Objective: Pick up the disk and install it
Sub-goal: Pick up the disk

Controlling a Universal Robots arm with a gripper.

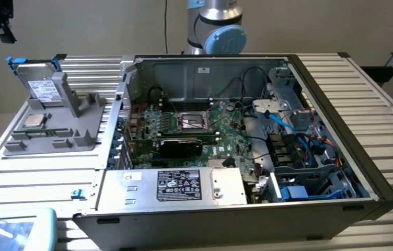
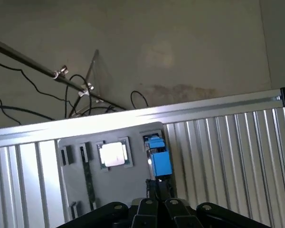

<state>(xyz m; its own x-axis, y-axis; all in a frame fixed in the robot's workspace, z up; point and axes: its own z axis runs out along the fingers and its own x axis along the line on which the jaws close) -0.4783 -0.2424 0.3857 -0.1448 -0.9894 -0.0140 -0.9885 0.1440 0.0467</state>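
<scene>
- The open computer case (image 1: 252, 141) fills the middle of the ribbed worktop (image 1: 43, 172). Its power supply (image 1: 182, 185) lies against the near wall. What look like the drive bays (image 1: 304, 170) are in the case's near corner on the exterior view's right.
- A grey fixture (image 1: 78, 137) rests by the worktop's edge on the exterior view's left, just beside the case. A square processor chip (image 1: 33, 120) lies flat on it.
- The disk (image 1: 43, 90) stands on edge at the far end of that fixture, close to the worktop's far corner. Its label faces the near edge and its blue carrier tabs are uppermost. It is not yet lifted.
- The gripper (image 2: 159, 187) hangs high above that same corner, its fingers pressed together with nothing between them.
- From the wrist view, the disk lies below the gripper and slightly ahead of the fingertips. Its blue top edge seems to run roughly in line with the fingers rather than across them.
</scene>
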